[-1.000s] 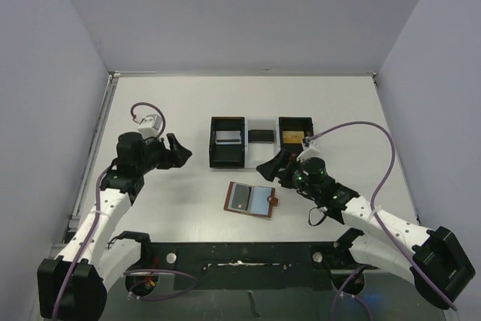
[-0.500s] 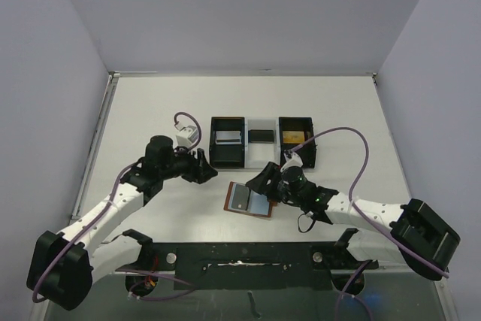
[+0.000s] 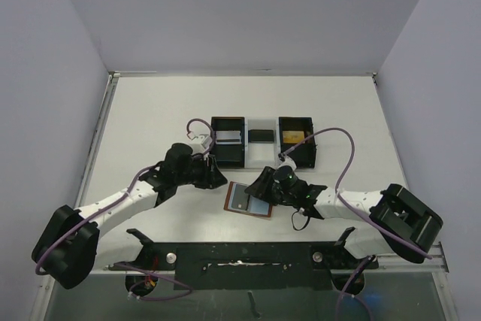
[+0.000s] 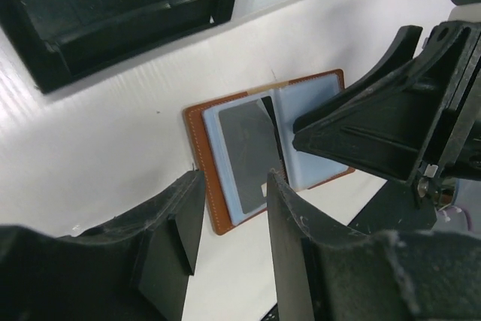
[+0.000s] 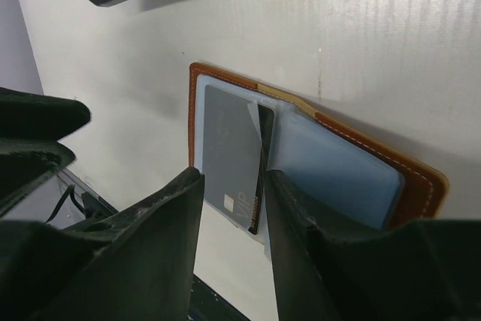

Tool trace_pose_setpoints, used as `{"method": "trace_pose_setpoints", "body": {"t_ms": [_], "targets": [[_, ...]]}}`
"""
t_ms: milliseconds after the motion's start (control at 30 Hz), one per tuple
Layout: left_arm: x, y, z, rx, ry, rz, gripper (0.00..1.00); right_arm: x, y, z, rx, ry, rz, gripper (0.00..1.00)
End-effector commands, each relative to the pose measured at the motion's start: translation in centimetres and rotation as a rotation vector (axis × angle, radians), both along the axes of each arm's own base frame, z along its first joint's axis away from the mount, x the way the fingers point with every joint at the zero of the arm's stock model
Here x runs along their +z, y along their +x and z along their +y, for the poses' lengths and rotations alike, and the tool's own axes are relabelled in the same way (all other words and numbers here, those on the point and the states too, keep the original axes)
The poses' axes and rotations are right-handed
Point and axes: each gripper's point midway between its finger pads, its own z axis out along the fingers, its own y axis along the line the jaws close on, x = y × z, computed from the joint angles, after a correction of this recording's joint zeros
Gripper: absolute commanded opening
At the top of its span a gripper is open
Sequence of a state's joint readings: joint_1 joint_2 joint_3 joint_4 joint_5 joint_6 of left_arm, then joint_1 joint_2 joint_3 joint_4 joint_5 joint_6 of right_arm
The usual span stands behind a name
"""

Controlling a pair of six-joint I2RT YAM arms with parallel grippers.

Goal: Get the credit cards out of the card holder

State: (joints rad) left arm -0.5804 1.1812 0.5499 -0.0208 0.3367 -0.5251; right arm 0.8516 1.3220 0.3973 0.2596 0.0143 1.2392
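Note:
The card holder lies open on the table, brown leather with blue-grey pockets. A grey credit card sticks out of its left pocket, with a dark card's edge under it. My right gripper hovers over that grey card, jaws partly open, nothing clamped between them. My left gripper hangs just left of the holder, at its far-left corner, also partly open and empty. In the top view the left gripper and right gripper flank the holder's left half.
A black-and-white three-compartment tray stands just behind the holder, with a grey card, a black card and a gold card in it. The tray's dark wall is close to the left gripper.
Both arms have swung inward from the sides to the card holder. Both pairs of jaws have narrowed from wide open to partly open.

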Motion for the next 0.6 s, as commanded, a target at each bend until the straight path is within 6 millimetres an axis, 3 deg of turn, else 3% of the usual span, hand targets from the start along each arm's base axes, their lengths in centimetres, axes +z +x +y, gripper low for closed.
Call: {"method": "trace_pose_setpoints", "body": {"t_ms": [0,133,567], "targets": [[0.9,1.0,-2.0,0.114,-0.115,-0.034,0.36,2.8,1.4,2.5,0.033,0.076,-0.05,0.38],[0.3,0.2,-3.7,0.103,-0.118,-0.052,0.36,2.2,1.4,2.4,0.027,0.056,-0.022,0.35],[-2.7,-0.6,-5.3,0.072,-0.046,-0.001,0.28,0.1,0.8,1.3,-0.002,0.013,0.056,0.3]]}}
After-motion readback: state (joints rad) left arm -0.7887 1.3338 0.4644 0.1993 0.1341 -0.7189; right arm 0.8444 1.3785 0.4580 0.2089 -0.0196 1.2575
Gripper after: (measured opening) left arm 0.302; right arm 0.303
